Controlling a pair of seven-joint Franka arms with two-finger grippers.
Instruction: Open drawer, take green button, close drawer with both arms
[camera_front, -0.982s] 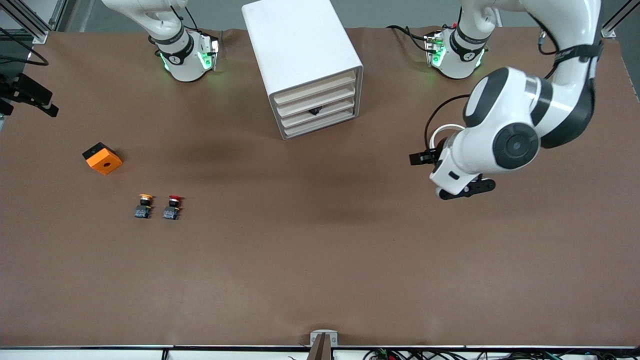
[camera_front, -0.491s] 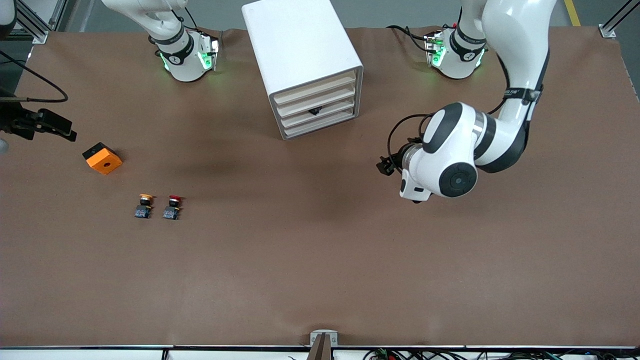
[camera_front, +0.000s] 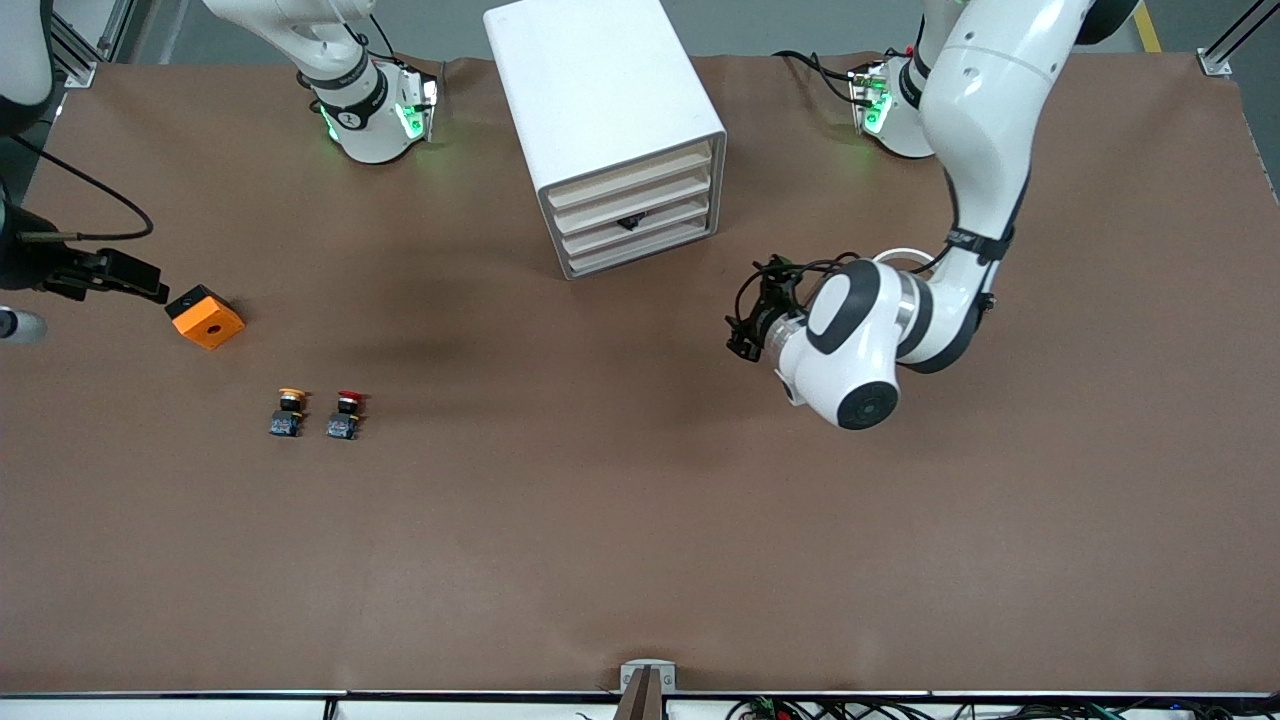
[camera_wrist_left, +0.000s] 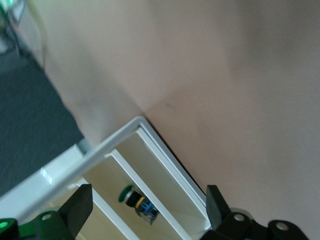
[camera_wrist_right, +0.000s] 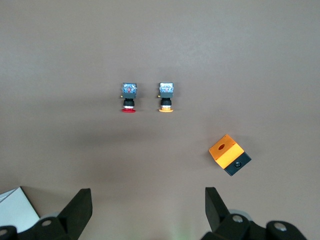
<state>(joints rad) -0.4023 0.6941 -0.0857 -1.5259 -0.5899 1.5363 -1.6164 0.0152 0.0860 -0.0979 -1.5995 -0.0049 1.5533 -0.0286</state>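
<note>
The cabinet (camera_front: 610, 130) holds the green button (camera_wrist_left: 134, 198) in its third drawer (camera_wrist_left: 150, 200), framed between the left gripper (camera_wrist_left: 145, 210)'s spread fingers (camera_wrist_left: 77, 207). The right gripper (camera_wrist_right: 148, 210), fingers spread and empty, hangs above the counter (camera_front: 640, 520) near an orange box (camera_wrist_right: 229, 154).

Matt brown table (camera_front: 620, 520) cover, faintly creased like paper or cloth. Smooth white cabinet (camera_front: 590, 90), seemingly plastic, with matt cream drawer (camera_front: 636, 221) fronts. Glossy white shells on both arms (camera_front: 985, 110), black bands between. Matt black plastic fingers (camera_wrist_left: 75, 210) in the left wrist view; glossy green cap on the button (camera_wrist_left: 137, 202) between them. Smooth orange-and-black box (camera_wrist_right: 229, 154), plastic-looking.
</note>
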